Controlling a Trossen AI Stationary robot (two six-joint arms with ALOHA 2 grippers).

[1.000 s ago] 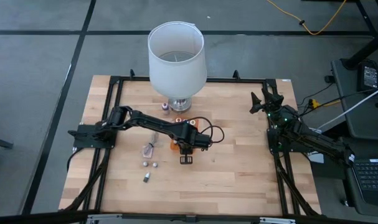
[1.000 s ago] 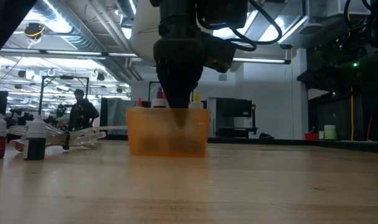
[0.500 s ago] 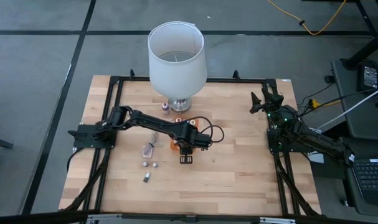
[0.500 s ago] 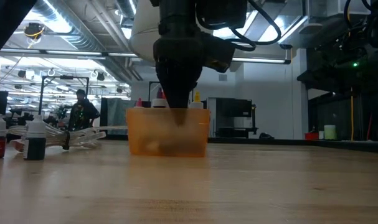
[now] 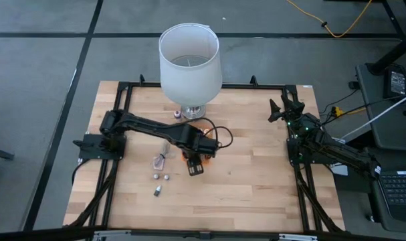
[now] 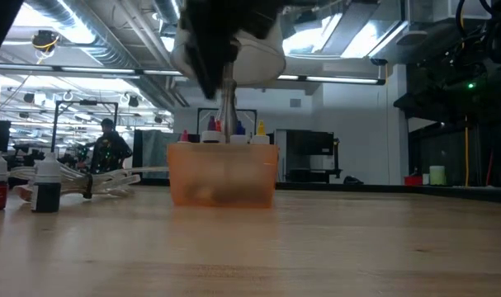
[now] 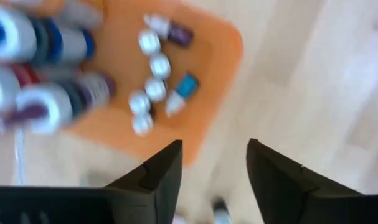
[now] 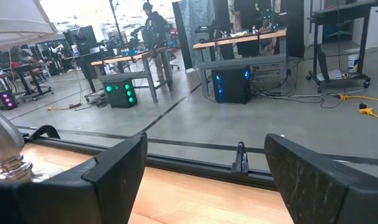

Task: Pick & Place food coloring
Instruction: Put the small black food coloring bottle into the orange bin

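**Left arm lifted off the tray**

I have raised my left gripper (image 7: 213, 171) out of the translucent orange plastic tray (image 6: 222, 175), pulled my elbow back toward the base, and spread my fingers, now empty. The tray's front wall is uncovered in the low view.

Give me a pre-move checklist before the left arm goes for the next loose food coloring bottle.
1. Left gripper empty: ok, fingers apart, nothing between them.
2. Left gripper clear of the orange tray: ok, it hangs above the tray's edge.
3. Food coloring bottles in the tray: ok, several lie inside it.
4. Loose bottles remaining: ok, some stand on the table beside the clear wrapper.
5. Lamp clearance: cannot tell, its base sits close behind the tray.
6. Right gripper out of the way: ok, parked open at the table's far right corner.
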